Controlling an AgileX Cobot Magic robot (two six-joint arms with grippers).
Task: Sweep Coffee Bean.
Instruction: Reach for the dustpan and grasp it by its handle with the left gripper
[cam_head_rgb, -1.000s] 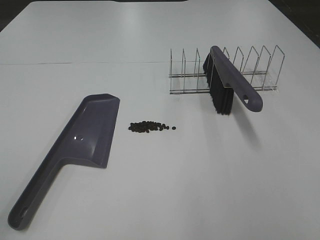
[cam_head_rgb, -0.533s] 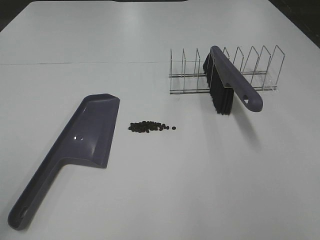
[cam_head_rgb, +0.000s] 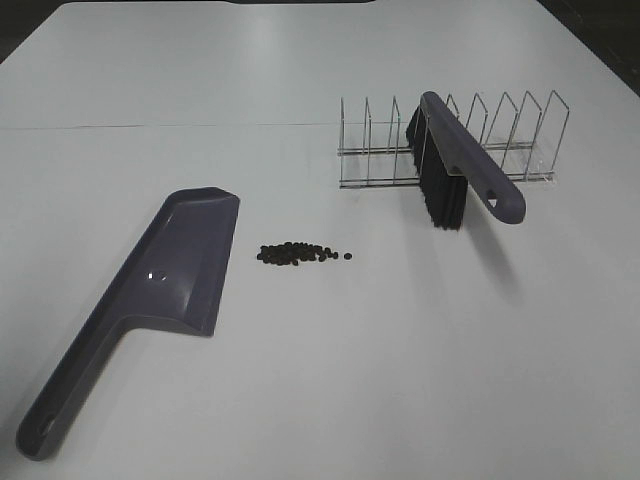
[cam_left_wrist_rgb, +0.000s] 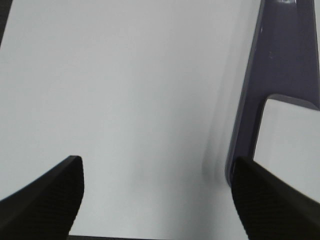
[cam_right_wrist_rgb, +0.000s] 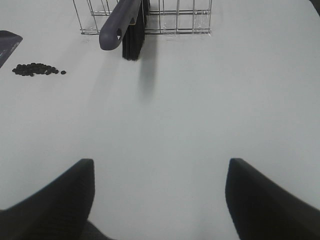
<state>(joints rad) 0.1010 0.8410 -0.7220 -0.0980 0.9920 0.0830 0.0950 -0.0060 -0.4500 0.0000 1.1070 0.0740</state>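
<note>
A small cluster of dark coffee beans (cam_head_rgb: 297, 253) lies on the white table, also seen in the right wrist view (cam_right_wrist_rgb: 36, 69). Just left of it lies a purple dustpan (cam_head_rgb: 165, 285) with its mouth toward the beans; its handle (cam_left_wrist_rgb: 272, 100) shows in the left wrist view. A purple brush (cam_head_rgb: 460, 170) with black bristles leans in a wire rack (cam_head_rgb: 500, 140); the brush (cam_right_wrist_rgb: 125, 27) is far ahead of the right gripper. The left gripper (cam_left_wrist_rgb: 157, 195) is open over bare table beside the dustpan handle. The right gripper (cam_right_wrist_rgb: 160, 200) is open with nothing between its fingers.
The wire rack (cam_right_wrist_rgb: 170, 17) stands at the back right of the white table (cam_head_rgb: 350, 380). Neither arm shows in the exterior high view. A seam line crosses the table behind the dustpan.
</note>
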